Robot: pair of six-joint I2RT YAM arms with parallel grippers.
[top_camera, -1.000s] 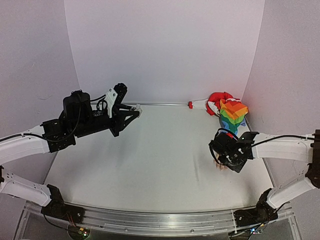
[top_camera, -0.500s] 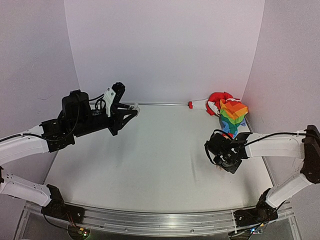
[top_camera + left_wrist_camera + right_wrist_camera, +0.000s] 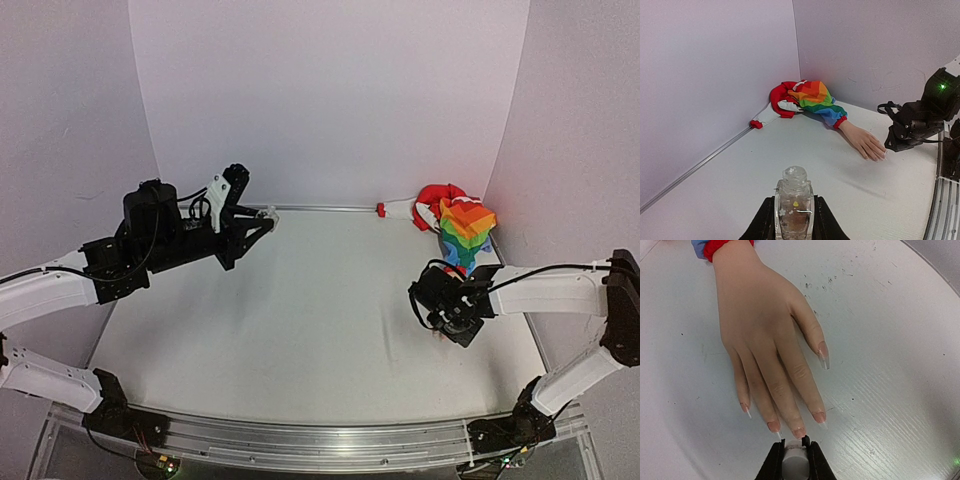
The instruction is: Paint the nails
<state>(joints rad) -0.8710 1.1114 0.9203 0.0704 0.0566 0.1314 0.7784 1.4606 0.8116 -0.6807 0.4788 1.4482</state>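
The fake hand (image 3: 765,325) lies palm-down on the worktop (image 3: 890,365), nails (image 3: 800,432) just short of the right fingers (image 3: 774,462), clamped on what may be a brush cap (image 3: 794,460). Far off, left fingers (image 3: 762,225) grip a clear bottle (image 3: 794,205).

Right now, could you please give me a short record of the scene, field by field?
Left gripper: shut on small clear glass bottle, at the table's far left
Right gripper: shut on small grey-white cylindrical piece, right at the middle fingertip; contact cannot be told
Pale flesh-coloured fake hand: flat, palm down on white table
Nails: long, clear-tipped
Rainbow fabric sleeve: red-cuffed, bunched in far right corner
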